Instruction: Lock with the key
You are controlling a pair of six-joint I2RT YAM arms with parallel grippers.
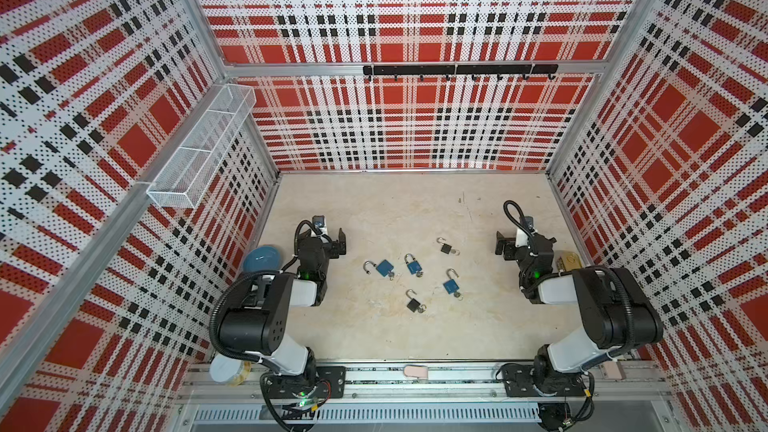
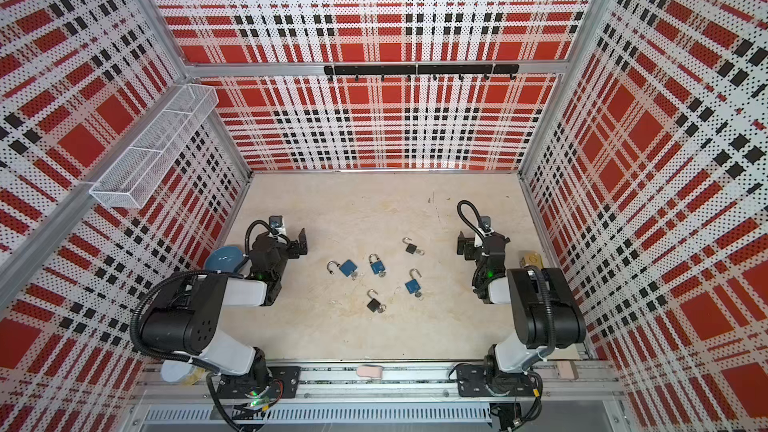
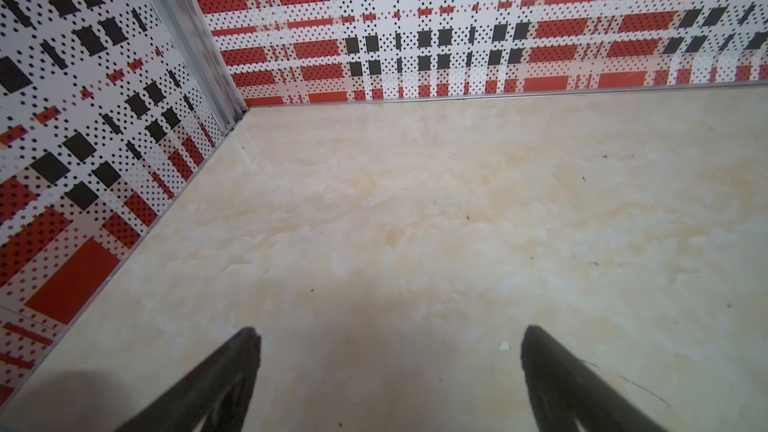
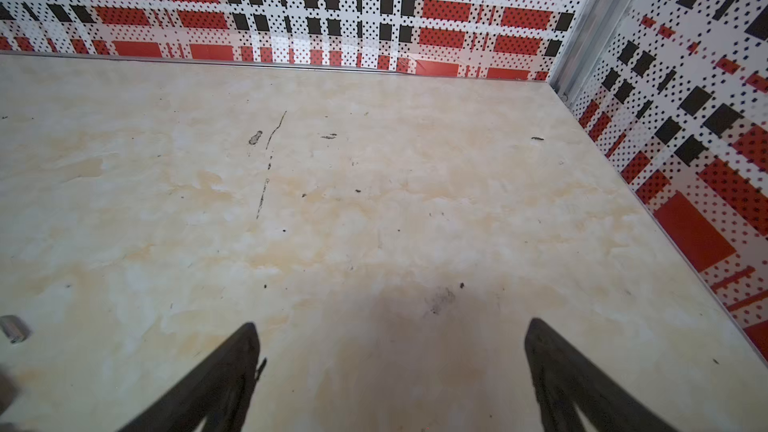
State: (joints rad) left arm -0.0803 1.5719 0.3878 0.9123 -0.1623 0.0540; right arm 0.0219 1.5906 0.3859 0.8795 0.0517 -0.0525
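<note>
Five small padlocks (image 1: 414, 268), three blue and two black, lie with keys (image 1: 390, 274) attached near the middle of a beige table (image 1: 374, 209), between two robot arms. The left jaws and right jaws are spread wide and empty, well apart from the padlocks.

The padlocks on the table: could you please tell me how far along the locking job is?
Done: nothing evident; the leftmost blue padlock and the nearer black padlock show open shackles. In hand: nothing; the left end effector and right end effector are open, empty. Left: grasping a padlock and locking it.
</note>
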